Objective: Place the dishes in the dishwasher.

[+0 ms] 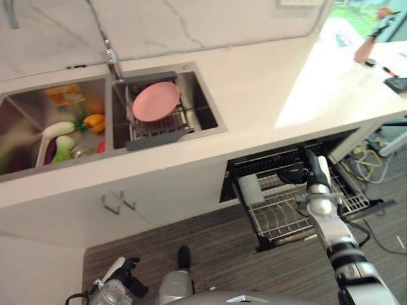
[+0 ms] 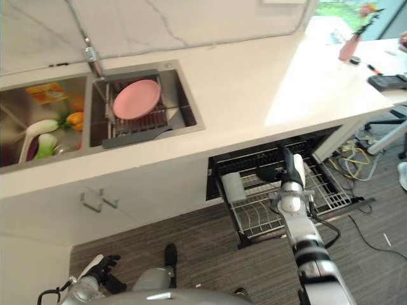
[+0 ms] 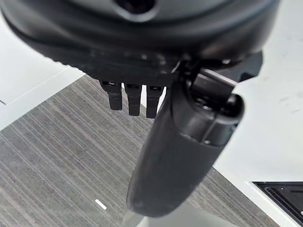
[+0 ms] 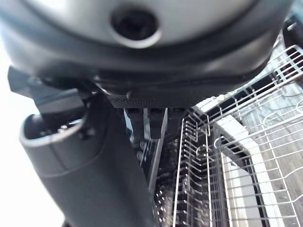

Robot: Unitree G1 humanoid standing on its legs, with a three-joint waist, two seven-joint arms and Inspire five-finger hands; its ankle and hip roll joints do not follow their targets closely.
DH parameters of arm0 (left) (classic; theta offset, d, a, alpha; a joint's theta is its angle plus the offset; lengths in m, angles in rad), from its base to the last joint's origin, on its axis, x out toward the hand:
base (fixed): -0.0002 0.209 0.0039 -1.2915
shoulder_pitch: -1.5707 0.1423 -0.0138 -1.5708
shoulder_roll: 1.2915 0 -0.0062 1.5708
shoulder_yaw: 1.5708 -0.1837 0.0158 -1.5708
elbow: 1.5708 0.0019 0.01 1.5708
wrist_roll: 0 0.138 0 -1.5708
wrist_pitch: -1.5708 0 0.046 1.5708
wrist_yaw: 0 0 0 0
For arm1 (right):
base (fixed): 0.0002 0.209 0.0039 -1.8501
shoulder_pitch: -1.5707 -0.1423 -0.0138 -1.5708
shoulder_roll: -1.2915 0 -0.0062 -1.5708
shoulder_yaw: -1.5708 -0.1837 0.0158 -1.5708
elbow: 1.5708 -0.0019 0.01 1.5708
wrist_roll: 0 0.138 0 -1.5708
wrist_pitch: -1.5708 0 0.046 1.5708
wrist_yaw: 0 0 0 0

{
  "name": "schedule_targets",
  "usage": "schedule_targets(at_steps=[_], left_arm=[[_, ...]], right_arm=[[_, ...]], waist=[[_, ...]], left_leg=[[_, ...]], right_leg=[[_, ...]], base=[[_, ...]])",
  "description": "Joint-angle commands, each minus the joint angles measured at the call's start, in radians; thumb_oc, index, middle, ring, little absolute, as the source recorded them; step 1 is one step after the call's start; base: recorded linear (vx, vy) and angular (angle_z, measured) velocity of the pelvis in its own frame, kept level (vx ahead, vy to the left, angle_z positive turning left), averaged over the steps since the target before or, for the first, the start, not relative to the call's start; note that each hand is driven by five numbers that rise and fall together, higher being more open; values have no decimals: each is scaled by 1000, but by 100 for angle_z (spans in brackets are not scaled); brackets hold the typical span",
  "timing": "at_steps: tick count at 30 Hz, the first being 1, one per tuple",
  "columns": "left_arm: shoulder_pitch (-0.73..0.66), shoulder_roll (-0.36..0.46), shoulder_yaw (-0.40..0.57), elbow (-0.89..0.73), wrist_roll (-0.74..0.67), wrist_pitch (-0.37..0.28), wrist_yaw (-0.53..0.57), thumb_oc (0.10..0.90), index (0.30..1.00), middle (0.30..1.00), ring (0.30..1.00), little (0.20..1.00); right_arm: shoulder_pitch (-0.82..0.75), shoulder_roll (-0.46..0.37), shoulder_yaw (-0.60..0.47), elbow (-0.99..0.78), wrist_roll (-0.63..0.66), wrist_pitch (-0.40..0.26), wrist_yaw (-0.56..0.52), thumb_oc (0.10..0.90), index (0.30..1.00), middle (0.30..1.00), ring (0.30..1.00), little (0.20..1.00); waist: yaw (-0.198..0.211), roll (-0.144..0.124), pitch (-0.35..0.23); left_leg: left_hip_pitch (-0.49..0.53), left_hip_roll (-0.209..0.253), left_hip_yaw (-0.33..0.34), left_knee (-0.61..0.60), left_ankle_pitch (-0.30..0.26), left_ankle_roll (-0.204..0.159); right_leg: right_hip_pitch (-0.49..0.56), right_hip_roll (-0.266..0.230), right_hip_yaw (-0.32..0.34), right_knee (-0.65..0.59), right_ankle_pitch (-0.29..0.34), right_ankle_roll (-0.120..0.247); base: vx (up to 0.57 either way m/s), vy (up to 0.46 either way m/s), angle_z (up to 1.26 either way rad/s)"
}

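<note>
Right wrist view: the right hand (image 4: 94, 156) fills the upper and left of the frame; its short fingers (image 4: 156, 125) are spread open over the wire dishwasher rack (image 4: 246, 156), and a thin pale edge runs between thumb and fingers, but whether this is a dish in the grasp cannot be determined. In the right eye view the same hand (image 2: 289, 170) sits at centre right, reaching into the pulled-out rack, with its fingers in view beyond the wrist.

The left hand (image 3: 142, 101) in the left wrist view hangs above the grey striped floor (image 3: 57, 161); its fingers are spread open with nothing between them and the thumb. In the left eye view that hand (image 1: 124, 276) is cut off by the bottom edge at lower left.

The pink plate (image 1: 156, 100) is round, shallow and plain, lying tilted on a grey drying rack (image 1: 159, 127) inside the right basin of the sink (image 1: 203, 101), upper centre of the frame. The left basin holds mixed items, among them a white ladle-like piece (image 1: 54, 133) and yellow and orange objects (image 1: 94, 121); the details are hard to resolve.

A pale cup-like object (image 1: 250, 188) stands at the left end of the dishwasher rack. The white countertop (image 1: 267, 82) spans the frame below a marbled wall (image 1: 191, 25)
</note>
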Motion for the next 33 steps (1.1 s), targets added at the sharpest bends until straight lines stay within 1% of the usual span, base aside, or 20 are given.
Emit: schedule_targets(at_steps=[1, 3, 5, 7, 9, 10, 11, 13, 15, 17, 19, 20, 21, 22, 24, 26, 29, 30, 31, 33], left_arm=[[-21, -24, 12, 71, -62, -5, 31, 800, 900, 900, 900, 900], [-10, -31, 48, 71, -96, -12, 46, 800, 900, 900, 900, 900], [-24, -41, 58, 83, -128, -17, 65, 800, 900, 900, 900, 900], [-50, -61, 47, 83, -137, -24, 74, 800, 900, 900, 900, 900], [-45, -75, 35, 60, -126, -30, 72, 800, 900, 900, 900, 900], [-44, -77, 36, 59, -125, -30, 72, 800, 900, 900, 900, 900], [-33, -87, 24, 76, -109, -45, 76, 800, 900, 900, 900, 900], [-36, -92, 19, 99, -102, -48, 79, 800, 900, 900, 900, 900], [-48, -99, 7, 140, -91, -44, 84, 800, 900, 900, 900, 900], [-85, -101, 6, 175, -76, -40, 81, 800, 900, 900, 900, 900], [-98, -97, 9, 176, -76, -41, 72, 800, 900, 900, 900, 900], [-99, -96, 8, 176, -76, -41, 72, 800, 900, 900, 900, 900], [-112, -89, 9, 172, -85, -29, 65, 800, 900, 900, 900, 900], [-124, -83, 11, 174, -92, -23, 69, 800, 900, 900, 900, 900], [-134, -75, 26, 196, -97, -8, 73, 800, 900, 900, 900, 900], [-132, -72, 36, 211, -108, -2, 69, 800, 900, 900, 900, 900], [-145, -81, 33, 273, -106, 8, 44, 800, 900, 900, 900, 900], [-145, -81, 33, 274, -106, 7, 44, 800, 900, 900, 900, 900], [-160, -90, 44, 305, -115, 14, 37, 800, 900, 900, 900, 900], [-164, -94, 56, 318, -127, 16, 35, 800, 900, 900, 900, 900]], right_arm=[[27, -56, -71, -125, 66, -116, 23, 800, 900, 900, 900, 900], [103, -37, -96, -209, 84, -139, 41, 800, 900, 900, 900, 900], [154, -27, -125, -270, 105, -162, 35, 800, 900, 900, 900, 900], [188, -14, -166, -327, 113, -181, 14, 800, 900, 900, 900, 900], [189, -8, -174, -370, 106, -191, 7, 800, 900, 900, 900, 900], [191, -8, -173, -373, 105, -190, 7, 800, 900, 900, 900, 900], [157, -8, -154, -427, 85, -216, 10, 800, 900, 900, 900, 900], [143, -13, -145, -449, 87, -223, 12, 800, 900, 900, 900, 900], [123, -20, -146, -496, 96, -240, 22, 800, 900, 900, 900, 900], [123, -21, -165, -548, 105, -248, 31, 800, 900, 900, 900, 900], [140, -22, -189, -566, 84, -236, 41, 800, 900, 900, 900, 900], [139, -21, -189, -566, 84, -235, 41, 800, 900, 900, 900, 900], [116, -6, -180, -552, 87, -230, 43, 800, 900, 900, 900, 900], [107, 8, -178, -543, 106, -233, 41, 800, 900, 900, 900, 900], [92, 25, -174, -555, 126, -252, 41, 800, 900, 900, 900, 900], [93, 30, -190, -576, 146, -263, 51, 800, 900, 900, 900, 900], [82, 45, -207, -605, 213, -284, 66, 800, 900, 900, 900, 900], [82, 45, -207, -605, 213, -284, 66, 800, 900, 900, 900, 900], [72, 47, -186, -598, 269, -290, 99, 800, 900, 900, 900, 900], [72, 42, -164, -597, 283, -292, 117, 800, 900, 900, 900, 900]], waist=[[-13, 70, -37], [-28, 76, -27], [-45, 78, -2], [-86, 83, 13], [-117, 106, 17], [-117, 108, 19], [-126, 129, 17], [-131, 130, 16], [-145, 131, 2], [-157, 130, -28], [-145, 104, -54], [-145, 98, -55], [-136, 71, -37], [-142, 69, -22], [-141, 63, -3], [-151, 67, -4], [-163, 64, -15], [-163, 65, -14], [-174, 47, -13], [-179, 42, -15]], left_leg=[[141, 97, 26, 19, -139, -72], [142, 107, 30, 34, -129, -78], [83, 112, 22, 139, -129, -91], [0, 125, 100, 222, -123, -99], [6, 162, 171, 233, -122, -105], [8, 163, 173, 233, -122, -106], [47, 196, 119, 193, -101, -130], [64, 213, 100, 171, -88, -138], [81, 252, 92, 148, -80, -145], [104, 240, 125, 92, -110, -139], [94, 177, 123, 92, -154, -111], [91, 169, 122, 96, -159, -106], [93, 84, 99, 122, -213, -39], [103, 63, 87, 120, -221, -13], [147, 35, 95, 96, -230, 23], [188, 17, 102, 60, -230, 37], [223, 1, 87, 20, -231, 35], [223, 2, 87, 20, -231, 35], [227, -4, 76, 25, -224, 31], [238, -3, 70, 27, -230, 26]], right_leg=[[-45, 2, 39, 35, -115, -3], [-58, 18, 72, 38, -129, -14], [-62, 14, 81, 35, -134, -22], [-54, -11, 41, 17, -130, -18], [-59, -34, 29, 17, -119, -4], [-58, -33, 31, 17, -118, -4], [-65, -78, 49, 21, -76, 30], [-68, -101, 51, 23, -59, 45], [-82, -153, 39, 35, -28, 68], [-87, -204, 19, 61, 0, 101], [-85, -284, 6, 113, 74, 114], [-88, -294, 8, 117, 76, 116], [-129, -359, 68, 268, 81, 84], [-158, -346, 110, 339, 84, 64], [-237, -303, 165, 467, 48, 55], [-283, -251, 162, 511, 26, 56], [-291, -178, 143, 401, 2, 50], [-290, -177, 142, 400, 3, 50], [-326, -137, 187, 280, 33, 45], [-334, -119, 225, 236, 45, 54]], base=[[34, -134, -44], [-18, -124, -50], [-121, -84, -43], [-181, 68, 3], [-87, 207, 58], [6, 466, 23], [18, 522, -2], [9, 426, -1], [-21, 479, 13], [51, 545, 27], [93, 440, 59], [118, 609, 66], [106, 579, 62], [138, 718, 63], [129, 428, 54], [173, 289, 23], [156, 109, 27], [98, -41, 40], [59, -46, 34], [150, -71, 26]])
